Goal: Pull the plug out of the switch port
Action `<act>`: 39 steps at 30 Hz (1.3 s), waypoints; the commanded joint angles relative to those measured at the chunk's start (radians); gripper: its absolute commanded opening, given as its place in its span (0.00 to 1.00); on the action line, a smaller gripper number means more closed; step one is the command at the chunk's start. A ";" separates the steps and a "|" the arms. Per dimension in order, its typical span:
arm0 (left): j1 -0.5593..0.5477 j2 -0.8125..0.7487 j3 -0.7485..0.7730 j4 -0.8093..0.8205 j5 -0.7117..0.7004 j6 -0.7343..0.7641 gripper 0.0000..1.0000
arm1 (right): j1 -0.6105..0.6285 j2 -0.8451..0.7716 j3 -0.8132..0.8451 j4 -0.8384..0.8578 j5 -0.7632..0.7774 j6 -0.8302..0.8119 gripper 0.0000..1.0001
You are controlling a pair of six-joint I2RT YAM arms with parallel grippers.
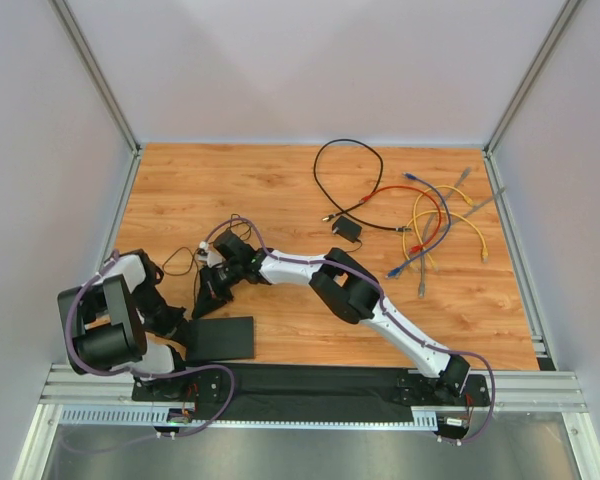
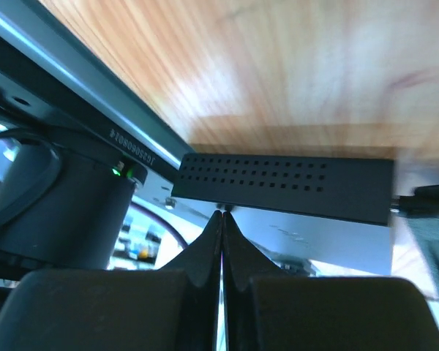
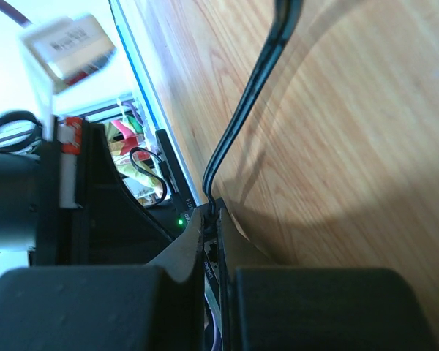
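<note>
Obs, single moment. Switch port (image 1: 223,338): flat matte blk box lying flat on the wooden tabletop (image 1: 280,185), near-left, just far of the blk base rail (image 1: 320,385) that carries the arm mounts. L tool (image 1: 184,334) is at the box's left edge. L wrist view shows both fingers pressed together w/ only a hairline slit betw. them and nothing betw. the pads. The tips touch the lower edge of the box's vented side (rows of small holes). So L tool is clenched empty, bearing against the switch port, not grasping it. R arm reaches across from its near-right base to the box's far-left corner, and R tool (image 1: 209,290) sits right at the far edge. R wrist view: fingers closed tight on the plug (image 3: 209,208), which is mostly hidden betw. the tips. Its thin blk cable (image 3: 257,77) rises out of the grip and runs off over the wood. Small green light (image 3: 179,220) lit just left of the tips. Cannot tell whether the plug is seated in a socket or out, since the fingers hide the junction. Elsewhere: small blk adapter block (image 1: 348,230) w/ looped blk cord (image 1: 325,165) toward the far side, well apart from the switch port. Tangle of red, blue, yellow and grey patch cables (image 1: 432,225) far-right.
</note>
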State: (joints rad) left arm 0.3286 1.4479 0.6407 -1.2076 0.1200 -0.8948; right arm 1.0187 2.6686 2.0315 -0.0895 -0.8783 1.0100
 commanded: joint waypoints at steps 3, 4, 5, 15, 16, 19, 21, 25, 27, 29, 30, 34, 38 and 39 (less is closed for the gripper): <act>0.000 -0.063 0.047 0.150 -0.067 0.034 0.00 | 0.011 0.030 -0.068 -0.044 0.108 -0.030 0.00; -0.002 -0.079 0.045 0.204 0.002 0.049 0.00 | 0.011 0.030 -0.067 -0.044 0.108 -0.027 0.00; -0.002 -0.087 0.042 0.218 0.018 0.059 0.00 | 0.011 0.031 -0.063 -0.041 0.102 -0.022 0.00; -0.002 -0.054 -0.015 0.345 0.033 0.028 0.00 | 0.011 0.024 -0.033 -0.044 0.098 -0.039 0.00; -0.002 -0.046 -0.022 0.345 0.029 0.016 0.00 | 0.012 0.019 -0.034 -0.042 0.102 -0.048 0.00; -0.002 -0.032 -0.041 0.347 -0.009 -0.009 0.00 | 0.012 -0.001 -0.040 -0.065 0.151 -0.106 0.00; -0.002 -0.024 -0.041 0.345 -0.031 -0.010 0.00 | 0.011 -0.010 -0.051 -0.062 0.193 -0.129 0.00; -0.002 0.046 -0.018 0.295 -0.095 -0.009 0.00 | 0.012 -0.027 -0.044 -0.087 0.258 -0.194 0.00; -0.002 0.066 -0.009 0.296 -0.106 -0.013 0.00 | 0.018 -0.032 -0.024 -0.142 0.326 -0.232 0.00; -0.002 0.074 0.002 0.286 -0.118 -0.019 0.00 | 0.018 -0.024 0.013 -0.180 0.363 -0.258 0.00; -0.003 0.074 0.002 0.283 -0.117 -0.021 0.00 | 0.018 -0.012 0.022 -0.181 0.357 -0.252 0.00; -0.002 0.077 0.007 0.280 -0.143 -0.018 0.00 | 0.004 0.002 0.021 -0.075 0.242 -0.142 0.00; -0.002 0.089 0.025 0.270 -0.161 -0.012 0.00 | -0.026 0.007 -0.072 0.162 0.154 0.033 0.00; -0.003 0.098 0.027 0.270 -0.163 -0.010 0.00 | -0.026 0.005 -0.062 0.143 0.159 -0.002 0.00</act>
State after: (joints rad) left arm 0.3286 1.5162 0.6720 -1.1831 0.1726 -0.8898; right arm 1.0283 2.6301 2.0010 -0.0849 -0.7967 0.9756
